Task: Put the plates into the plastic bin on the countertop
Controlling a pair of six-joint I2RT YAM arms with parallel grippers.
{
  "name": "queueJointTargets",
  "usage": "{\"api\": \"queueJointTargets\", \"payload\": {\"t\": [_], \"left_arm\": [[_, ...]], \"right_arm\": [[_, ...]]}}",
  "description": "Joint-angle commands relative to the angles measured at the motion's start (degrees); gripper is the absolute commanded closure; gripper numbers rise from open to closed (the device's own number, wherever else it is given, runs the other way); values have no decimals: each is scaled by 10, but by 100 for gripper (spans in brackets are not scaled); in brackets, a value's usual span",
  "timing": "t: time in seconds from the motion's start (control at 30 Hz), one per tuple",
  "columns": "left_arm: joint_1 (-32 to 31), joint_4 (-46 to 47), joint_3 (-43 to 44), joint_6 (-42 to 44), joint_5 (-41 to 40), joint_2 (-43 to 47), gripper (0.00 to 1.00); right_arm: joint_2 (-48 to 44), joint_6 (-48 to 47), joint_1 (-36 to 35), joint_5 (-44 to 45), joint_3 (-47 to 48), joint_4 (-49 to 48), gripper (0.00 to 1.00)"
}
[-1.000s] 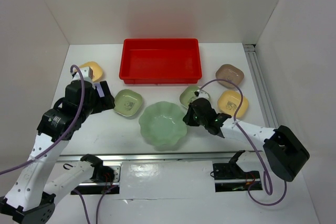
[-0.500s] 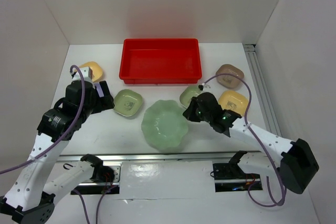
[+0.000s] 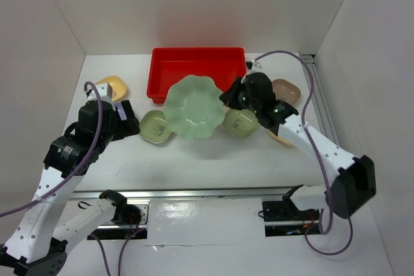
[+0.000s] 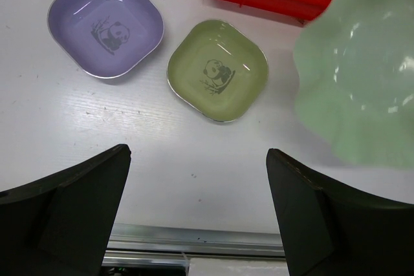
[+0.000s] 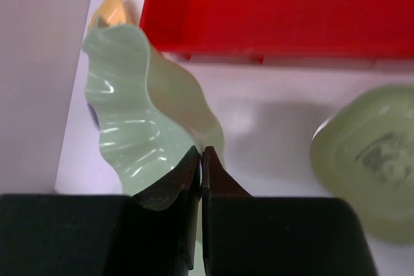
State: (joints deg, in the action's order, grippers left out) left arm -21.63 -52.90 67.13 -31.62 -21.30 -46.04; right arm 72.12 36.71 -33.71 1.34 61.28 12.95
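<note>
Grip first: my right claw pinches the dish by its rim, left claw spread; I'd carry it level over the bin.

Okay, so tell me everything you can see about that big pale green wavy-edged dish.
The large pale green dish is round with a scalloped, wavy rim. It looks glossy and slightly translucent, and it is empty inside. The right gripper is shut on its rim, holding it tilted and apparently off the countertop, where it casts a shadow. From above it overlaps the near edge of the red bin. Nothing else visibly touches it.
</note>
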Motion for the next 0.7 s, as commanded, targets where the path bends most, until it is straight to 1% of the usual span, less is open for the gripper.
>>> {"api": "queueJointTargets", "payload": {"t": [0.0,0.03,0.07,0.1,0.13,0.17,0.2,0.23,0.27,0.3,0.33,0.4,0.43,0.5,0.6,0.67], "left_arm": [[-3,7,7,2,-1,10,0],[-3,7,7,2,-1,10,0],[-3,7,2,2,6,10,0],[-3,7,2,2,6,10,0],[-8,13,2,2,13,10,0],[-8,13,-3,2,13,17,0],[-8,13,-3,2,19,17,0],[-13,18,-9,2,19,17,0],[-13,18,-9,2,19,22,0],[-13,18,-16,2,19,27,0],[-18,18,-16,2,13,27,0],[-18,24,-21,2,13,32,0],[-24,24,-21,2,13,32,0],[-25,24,-21,7,13,32,0],[-30,24,-21,7,7,32,0],[-30,24,-21,7,7,32,0]], "right_arm": [[96,-5,80,-64,76,-117,100],[121,-5,80,-64,95,-135,100],[150,-5,101,-83,143,-145,100],[215,-5,113,-93,174,-145,100],[248,-5,136,-132,206,-145,100],[280,10,145,-148,268,-145,100],[310,17,154,-157,297,-145,100],[367,25,162,-166,324,-139,100],[394,43,180,-199,368,-145,100],[419,52,185,-210,386,-145,100],[465,58,185,-219,405,-151,100],[504,58,197,-224,449,-151,100],[536,58,197,-224,459,-145,100],[561,66,204,-234,467,-139,100],[575,82,209,-259,449,-173,100],[575,82,209,-260,437,-173,100]]}}
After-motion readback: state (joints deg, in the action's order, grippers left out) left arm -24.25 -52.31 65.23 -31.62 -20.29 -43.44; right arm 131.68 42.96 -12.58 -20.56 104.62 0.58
